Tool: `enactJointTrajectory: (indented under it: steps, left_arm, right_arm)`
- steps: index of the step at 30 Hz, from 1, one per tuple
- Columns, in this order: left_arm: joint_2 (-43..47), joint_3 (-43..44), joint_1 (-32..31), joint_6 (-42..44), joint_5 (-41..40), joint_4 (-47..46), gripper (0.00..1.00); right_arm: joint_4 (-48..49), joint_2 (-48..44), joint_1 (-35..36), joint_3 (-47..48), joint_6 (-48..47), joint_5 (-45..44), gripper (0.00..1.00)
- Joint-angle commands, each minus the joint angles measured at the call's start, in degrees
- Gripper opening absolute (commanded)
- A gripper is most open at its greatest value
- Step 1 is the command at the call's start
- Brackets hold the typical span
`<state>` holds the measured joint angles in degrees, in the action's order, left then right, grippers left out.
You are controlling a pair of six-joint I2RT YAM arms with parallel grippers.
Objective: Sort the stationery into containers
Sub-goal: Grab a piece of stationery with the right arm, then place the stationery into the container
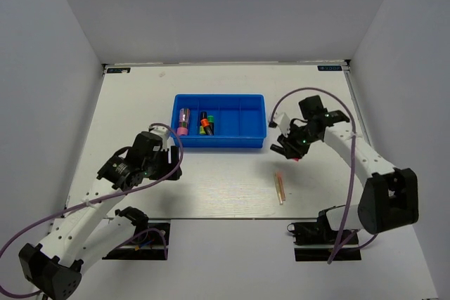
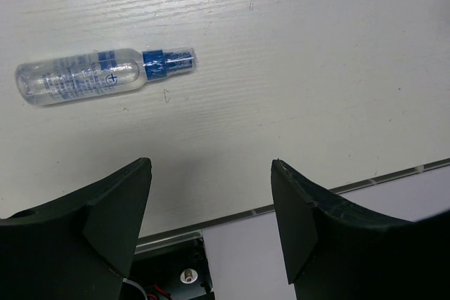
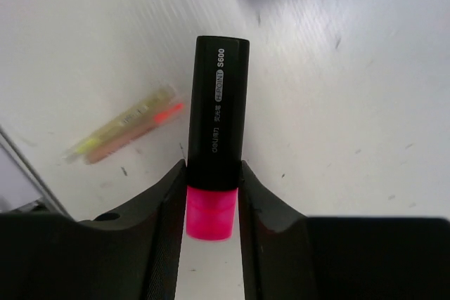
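My right fingers [image 3: 172,198] are clenched on a black marker [image 3: 216,103]. They pinch it just where the body meets the pink cap, and the body sticks out forward. In the top view I hang just beside the right end of the blue tray [image 1: 219,144], which lies at 10 o'clock from me. Markers [image 1: 205,125] with orange and green caps lie in the second compartment from the left and a pink tube [image 1: 183,121] in the first, so I judge that mine belongs with the markers. To do this well, I should cross the wall with some height, line the marker along the compartment, go low, and only then let go. The thin sticks [image 1: 280,187] lie on the table [image 1: 140,103] at 6 o'clock from me. My left fingers [image 2: 116,198] are spread wide and grasp nothing; the clear bluish spray bottle [image 2: 84,81] lies at their 11 o'clock.
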<state>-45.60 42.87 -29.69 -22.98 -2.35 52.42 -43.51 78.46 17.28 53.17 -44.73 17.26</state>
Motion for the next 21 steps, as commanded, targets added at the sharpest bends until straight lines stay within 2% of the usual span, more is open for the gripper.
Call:
enactJointTrajectory:
  steps: [1,3,4,5,7,8,9,11,12,13,17,18,20,21]
  left_arm:
    - [0.61,-0.16,0.34,-0.31,0.50,-0.13,0.79]
    - [0.43,0.19,0.34,-0.48,0.59,0.13,0.79]
    - [0.25,0.19,0.25,-0.57,0.59,0.05,0.79]
    - [0.17,0.37,0.34,-0.92,0.59,0.05,0.79]
    - [-0.01,0.28,0.34,-1.71,0.51,0.13,0.79]
    - [0.08,0.28,0.34,-1.98,0.50,0.05,0.79]
    - [0.34,0.28,0.34,-2.33,0.50,0.05,0.79]
    - [0.95,-0.07,0.25,-3.03,-0.02,0.75,0.79]
    - [0.87,0.02,0.34,-3.47,-0.20,0.92,0.79]
    - [1.48,-0.07,0.25,-3.56,-0.29,1.62,0.79]
    - [2.63,0.02,0.34,-4.44,-1.69,3.29,0.79]
    - [2.80,0.19,0.25,-4.79,-1.61,3.56,0.79]
    - [3.42,0.19,0.34,-5.14,-2.13,4.26,0.79]
    - [3.68,0.19,0.34,-5.58,-2.22,4.44,0.79]
  right_arm:
    - [-17.91,-2.87,0.65,11.59,-5.27,15.01,0.00]
    - [-24.50,-0.34,1.26,21.84,-4.59,19.46,0.00]
    - [-25.13,2.20,1.62,24.41,-3.36,24.62,0.00]
    - [-25.31,3.62,2.49,29.23,0.05,25.89,0.00]
    - [-22.34,10.11,5.64,35.49,10.75,27.65,0.00]
    - [-17.19,12.75,7.14,38.21,14.72,27.13,0.00]
    - [-14.01,14.08,8.29,39.72,23.63,26.52,0.00]
    - [-1.12,18.02,12.05,41.39,35.60,20.99,0.00]
    - [1.47,19.01,13.12,42.27,41.94,19.76,0.00]
    - [6.98,20.06,13.92,43.33,48.44,13.57,0.00]
    - [8.18,30.85,18.93,58.14,61.15,0.26,0.00]
    - [8.09,32.71,20.24,58.80,63.78,-5.25,0.00]
    - [10.37,33.60,22.18,59.51,64.68,-10.29,0.00]
    - [11.59,34.82,23.58,59.60,65.38,-16.40,0.00]
